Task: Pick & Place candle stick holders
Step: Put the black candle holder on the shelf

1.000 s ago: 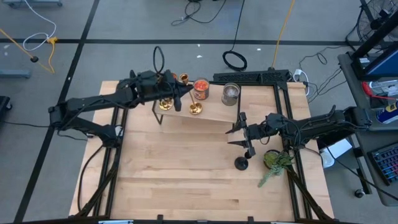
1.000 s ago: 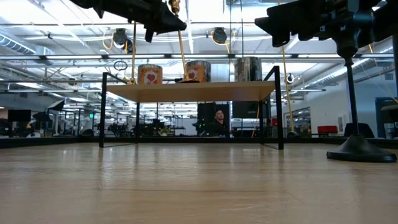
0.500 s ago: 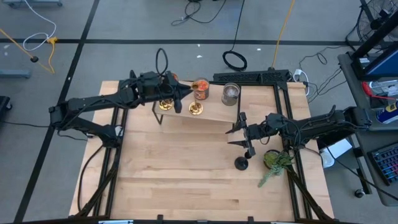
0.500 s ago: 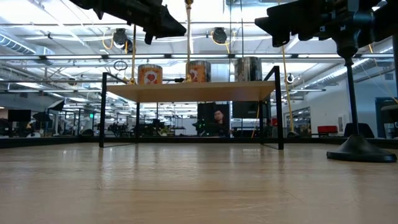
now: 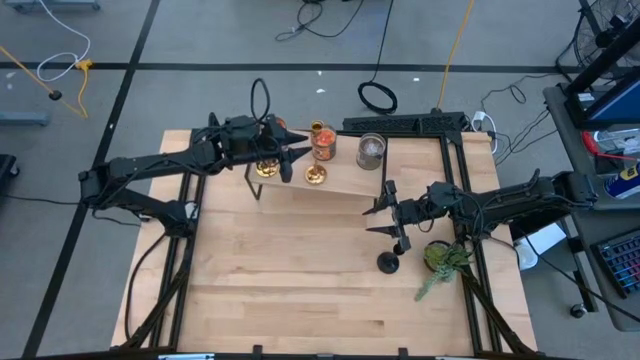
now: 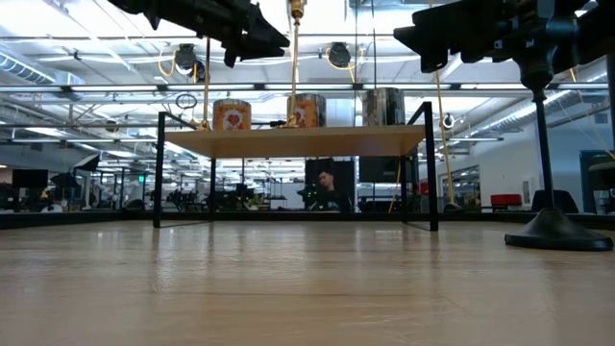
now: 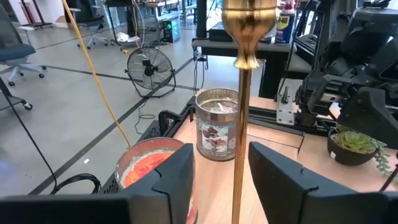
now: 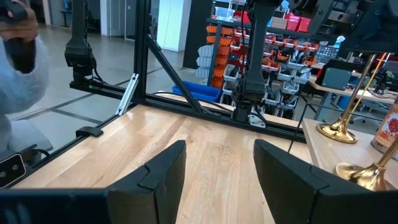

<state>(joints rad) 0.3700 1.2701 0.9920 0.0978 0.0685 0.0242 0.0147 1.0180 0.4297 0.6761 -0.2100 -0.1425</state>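
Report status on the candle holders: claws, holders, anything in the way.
Left claw open around a brass holder on the shelf. Right claw open, empty, above the black holder. Jar candles crowd the brass stem.

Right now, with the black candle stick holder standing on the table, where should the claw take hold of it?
Take the black candle stick holder by its slim upright stem, about midway up, coming in level from the side. The round flared base is probably too wide and low to pinch. The open right claw hangs close by.
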